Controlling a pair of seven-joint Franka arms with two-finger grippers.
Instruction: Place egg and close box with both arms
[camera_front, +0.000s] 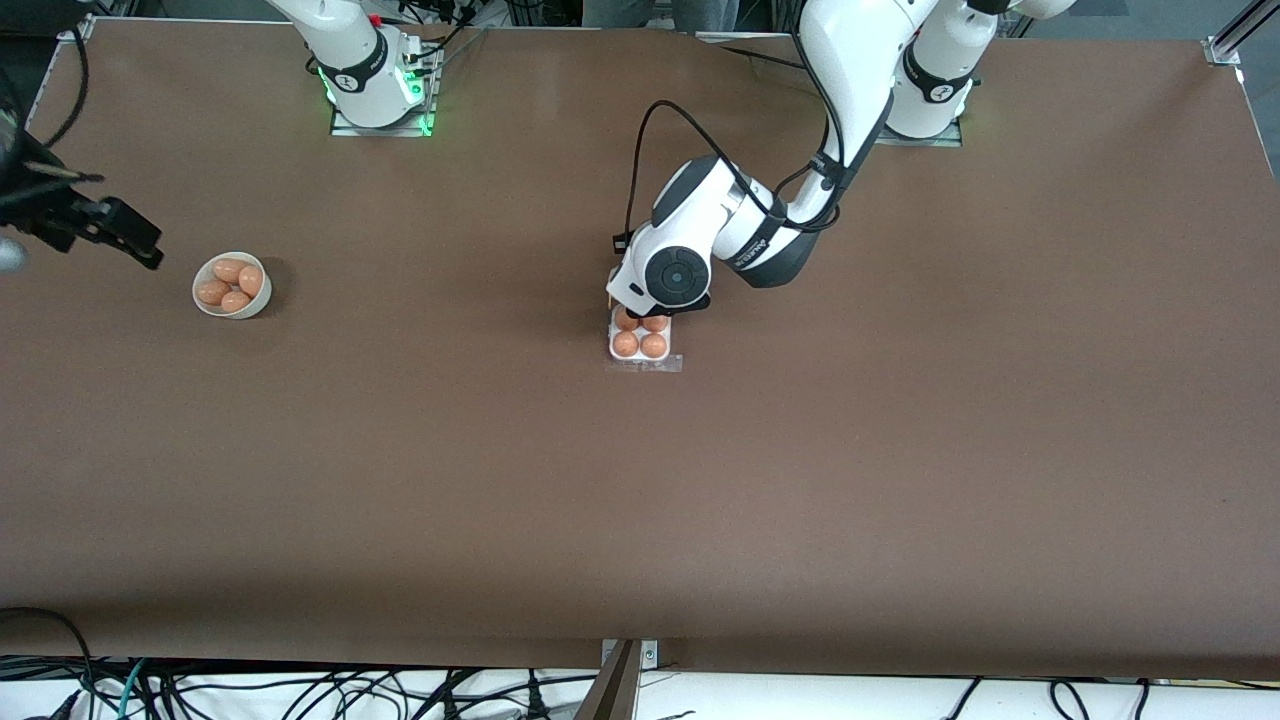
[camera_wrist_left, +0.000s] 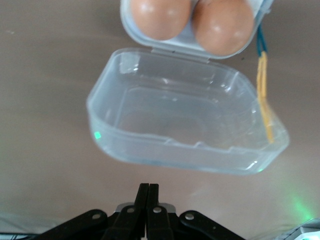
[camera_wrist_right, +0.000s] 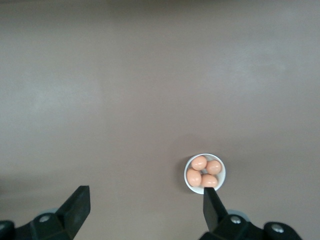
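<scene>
Left arm reaches in from its base at the bench's top edge, wrist hanging over the box (camera_front: 643, 342) mid-bench. Left gripper (camera_wrist_left: 148, 200) is pinched fully together, nothing between the fingers, sitting just off the rim of the lid (camera_wrist_left: 185, 125). Lid is swung open, clear plastic, hollow side up, hinged to the tray. Four eggs (camera_front: 640, 334) fill all four cells; the wrist hides part of the two nearer the arms' bases in the front view. A thin yellow-and-teal strand (camera_wrist_left: 264, 90) runs along one side of the lid.

Right gripper (camera_front: 128, 235) hangs over the bench near the edge at the right arm's end, beside the white bowl (camera_front: 232, 285), fingers spread wide, empty. Right arm is moving there. Bowl holds four eggs, well apart from the box.

Room to move: lots. Brown bench top (camera_front: 700, 520) is bare btwn bowl and box, and the whole stretch toward the front edge is open, same toward the left arm's end. Surface is matte, flat. Cables (camera_front: 300, 695) bunch along the floor below the front edge; green light glows at the right arm's base (camera_front: 380, 110).
</scene>
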